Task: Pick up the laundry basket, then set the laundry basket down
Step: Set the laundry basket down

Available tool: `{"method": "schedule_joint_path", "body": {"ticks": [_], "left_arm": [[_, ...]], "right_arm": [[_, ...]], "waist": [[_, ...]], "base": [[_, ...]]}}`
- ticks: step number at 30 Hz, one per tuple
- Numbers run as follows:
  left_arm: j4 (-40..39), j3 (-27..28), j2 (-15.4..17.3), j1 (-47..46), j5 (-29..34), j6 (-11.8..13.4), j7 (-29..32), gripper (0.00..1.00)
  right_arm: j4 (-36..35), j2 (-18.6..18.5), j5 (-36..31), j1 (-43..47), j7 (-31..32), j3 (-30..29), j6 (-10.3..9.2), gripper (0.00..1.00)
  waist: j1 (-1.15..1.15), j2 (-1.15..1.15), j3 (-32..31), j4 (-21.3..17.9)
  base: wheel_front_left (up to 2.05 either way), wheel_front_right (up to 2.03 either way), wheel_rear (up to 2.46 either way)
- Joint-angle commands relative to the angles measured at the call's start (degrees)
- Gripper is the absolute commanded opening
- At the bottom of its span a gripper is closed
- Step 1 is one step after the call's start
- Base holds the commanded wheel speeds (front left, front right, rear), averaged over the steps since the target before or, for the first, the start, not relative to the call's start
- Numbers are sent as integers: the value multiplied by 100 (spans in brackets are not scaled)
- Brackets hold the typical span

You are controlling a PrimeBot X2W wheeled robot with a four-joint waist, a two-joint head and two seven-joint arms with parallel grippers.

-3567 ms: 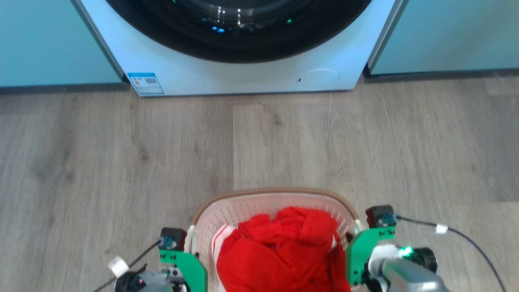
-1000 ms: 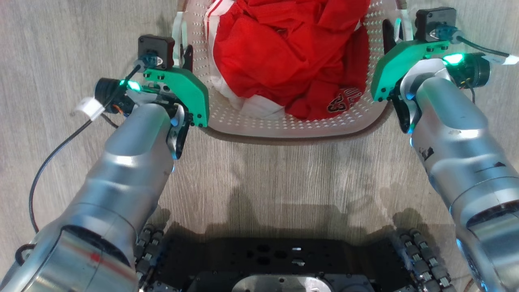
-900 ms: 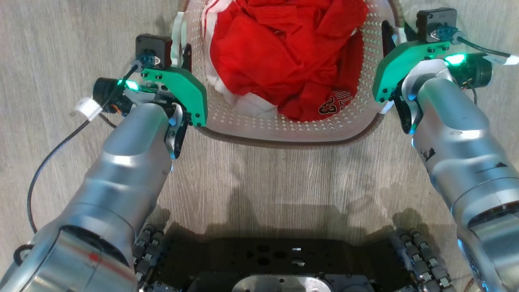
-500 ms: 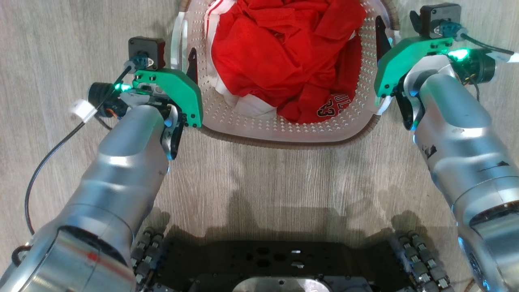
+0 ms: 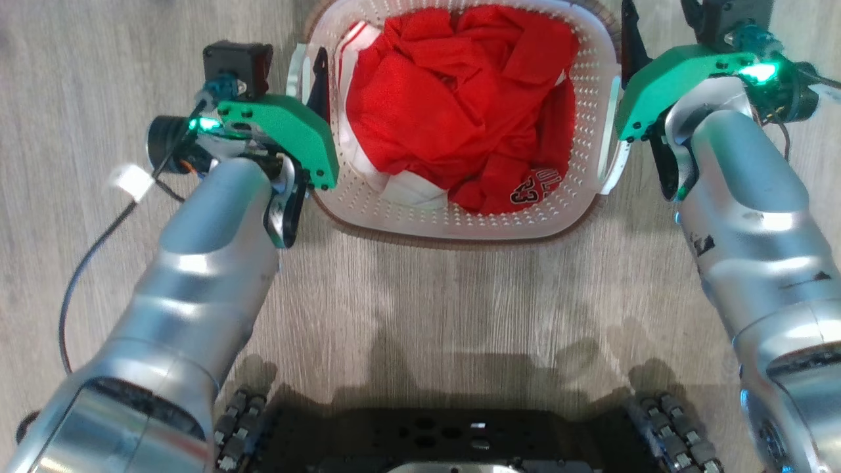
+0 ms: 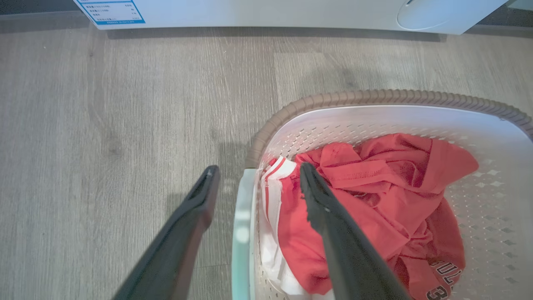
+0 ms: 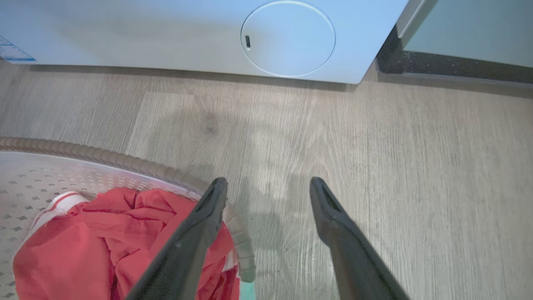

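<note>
At the left side of the laundry basket (image 5: pixel 453 223), the left gripper (image 6: pixel 259 168), clamped on the left handle (image 6: pixel 242 216) a second ago, now stands spread wide. Its fingers straddle that handle without gripping it. The basket, with red clothes (image 5: pixel 453 105) inside, sits on the wood floor (image 5: pixel 460 295). At its right side the right gripper (image 7: pixel 268 181) has opened likewise, one finger over the rim, the other outside. With both holds released, the set-down looks done; only withdrawing the arms remains.
</note>
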Motion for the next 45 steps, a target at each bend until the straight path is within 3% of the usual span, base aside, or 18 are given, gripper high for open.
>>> {"method": "schedule_joint_path", "body": {"ticks": [1, 27, 45], "left_arm": [[-186, 222, 207, 282, 120, 20, -30, 100], [-2853, 2382, 179, 2884, 2024, -309, -30, 100], [-4560, 3145, 137, 4786, 2629, -402, -30, 100]], "right_arm": [[-233, 115, -91, 339, -44, 0, -9, 100], [-2635, 115, -311, 2528, -44, -511, -9, 100], [-3965, 115, -143, 4381, -44, -403, -9, 100]], "waist": [[0, -1, -134, -13], [0, -1, -2478, -200], [0, -1, -3912, -402]], "base": [[0, 0, 0], [0, 0, 0], [0, 0, 0]]}}
